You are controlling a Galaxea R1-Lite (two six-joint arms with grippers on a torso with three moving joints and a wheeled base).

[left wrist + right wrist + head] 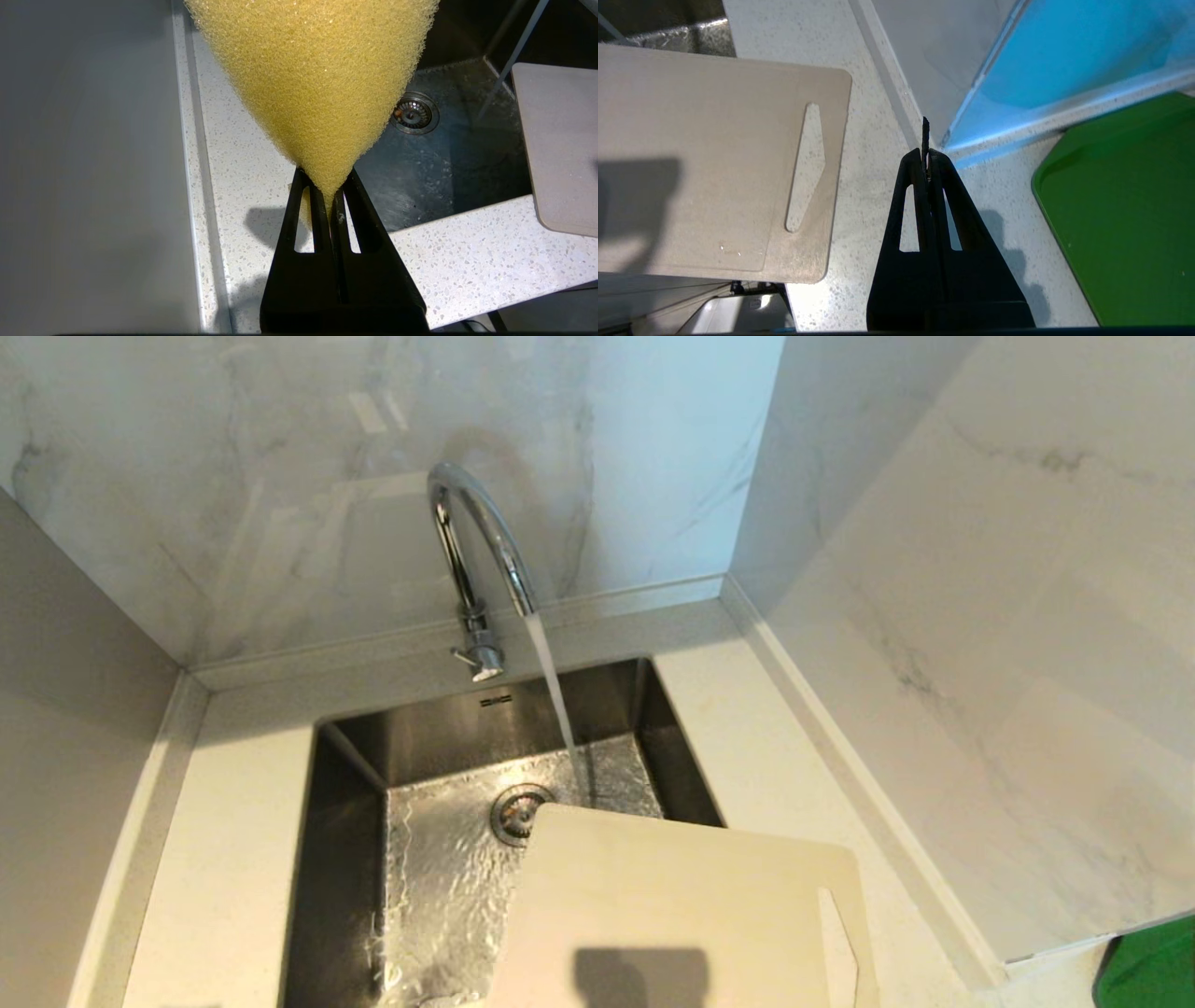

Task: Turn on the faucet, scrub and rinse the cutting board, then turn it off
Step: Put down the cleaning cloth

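Left gripper [332,196] clamped on a yellow sponge [317,79], right gripper [927,154] closed on a thin dark thing over the counter [873,196]; cream board [691,915], slot at its right end, overhangs the wet sink [448,877]; beyond, faucet [481,560] runs water into the basin.

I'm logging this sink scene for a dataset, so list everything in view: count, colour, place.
faucet: one, chrome, behind the sink, water running
sink: one, steel, set in the counter, wet floor
drain: one, metal, sink floor
cutting board: one, cream, partly over the sink's right edge and on the counter
counter: one, speckled white, around the sink
tray: one, green, on the counter right of the board
sponge: one, yellow, in the left jaws
left gripper: one, black, shut on the sponge, over the counter left of the sink
right gripper: one, black, shut on a thin dark thing, over the counter between board and tray
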